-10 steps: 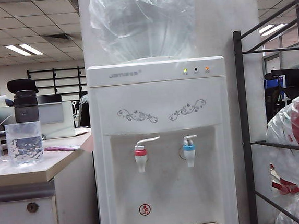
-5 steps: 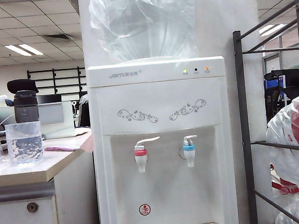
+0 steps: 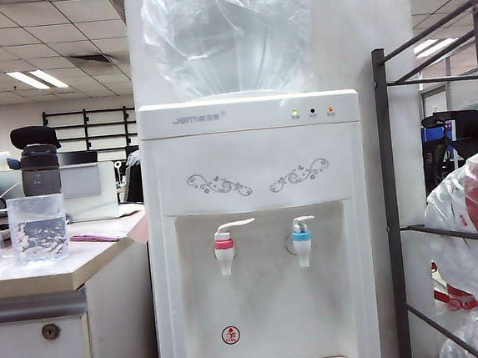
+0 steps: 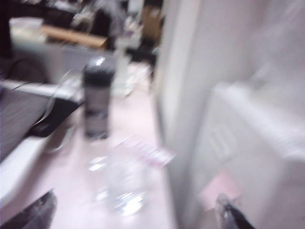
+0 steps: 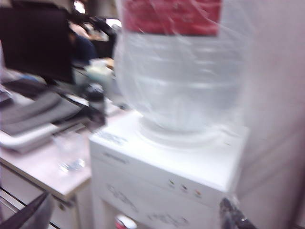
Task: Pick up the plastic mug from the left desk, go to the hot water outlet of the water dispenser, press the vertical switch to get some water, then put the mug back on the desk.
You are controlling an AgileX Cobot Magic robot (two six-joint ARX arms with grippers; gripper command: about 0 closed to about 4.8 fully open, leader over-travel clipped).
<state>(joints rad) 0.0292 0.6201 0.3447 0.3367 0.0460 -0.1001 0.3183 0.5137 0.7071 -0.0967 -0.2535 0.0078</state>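
Two claws: both show only as dark fingertips at the lower corners of their own wrist views, and neither appears in the exterior view.
Left claw (image 4: pixel 136 214): its tips stand wide apart and hold nothing; it hangs above the left table, with the plastic mug in the gap between the tips but lower down and not touched. The picture is blurred.
Right claw (image 5: pixel 136 212): wide open too, and empty; it is high in front of the water dispenser, near its top panel and the clear bottle.
Plastic mug (image 3: pixel 36 228): it stands upright on the left table (image 3: pixel 54 270), near the front edge, handle turned away from the dispenser. Some water or a printed pattern shows in its lower part; I cannot tell which.
Black-capped bottle (image 3: pixel 40 169): upright, just behind the mug.
Pink paper (image 3: pixel 99 237): flat on the table, between the mug and the dispenser.
Water dispenser (image 3: pixel 266 294): tall and white, just beside the table, with the clear bottle (image 3: pixel 226 33) on top.
Hot water outlet (image 3: pixel 225 254): white tap with red collar, on the side of the recess nearer the table.
Vertical switch (image 3: pixel 236 224): thin white lever over the red tap, untouched.
Blue-collared tap (image 3: pixel 302 245): beside the red one, apart from it.
Metal rack (image 3: pixel 439 170): on the far side of the dispenser, with plastic bags inside.
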